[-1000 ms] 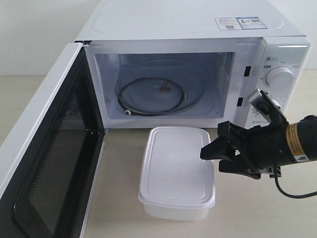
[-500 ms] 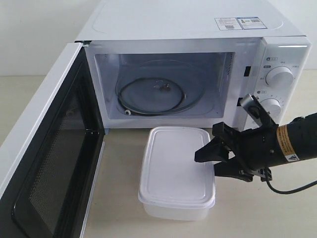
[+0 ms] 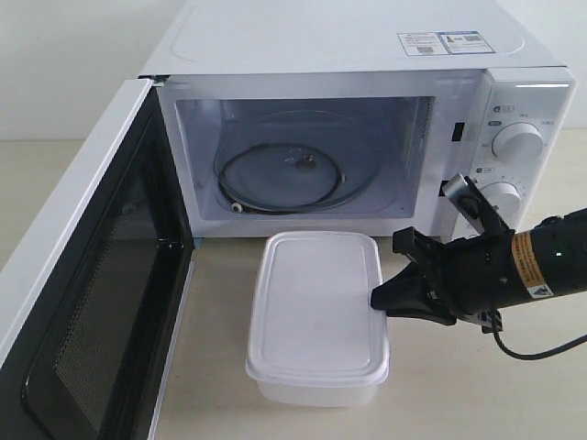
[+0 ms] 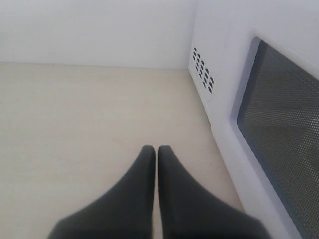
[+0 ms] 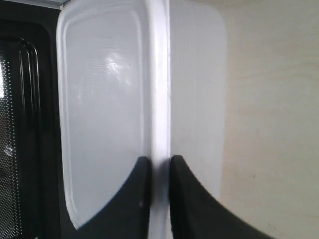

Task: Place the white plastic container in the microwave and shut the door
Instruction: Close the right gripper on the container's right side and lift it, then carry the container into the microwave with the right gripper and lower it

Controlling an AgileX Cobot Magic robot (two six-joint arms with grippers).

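Observation:
The white plastic container [image 3: 316,312] sits lid up on the table just in front of the microwave [image 3: 367,55], whose cavity shows the glass turntable [image 3: 284,179]. The door [image 3: 101,302] is swung wide open at the left. My right gripper [image 3: 381,302] is at the container's right edge. In the right wrist view this gripper [image 5: 160,162] is shut on the lid rim of the container [image 5: 104,114]. My left gripper [image 4: 155,149] is shut and empty over bare table, beside the outer face of the door [image 4: 279,129]. It does not show in the exterior view.
Two round knobs [image 3: 518,142] are on the microwave's right panel, just behind my right arm. Vent holes [image 4: 203,69] mark the microwave's side near my left gripper. Beige table [image 3: 477,385] surrounds the container.
My right gripper closed onto the container's right rim. The container has shifted a little to the left and toward the microwave.

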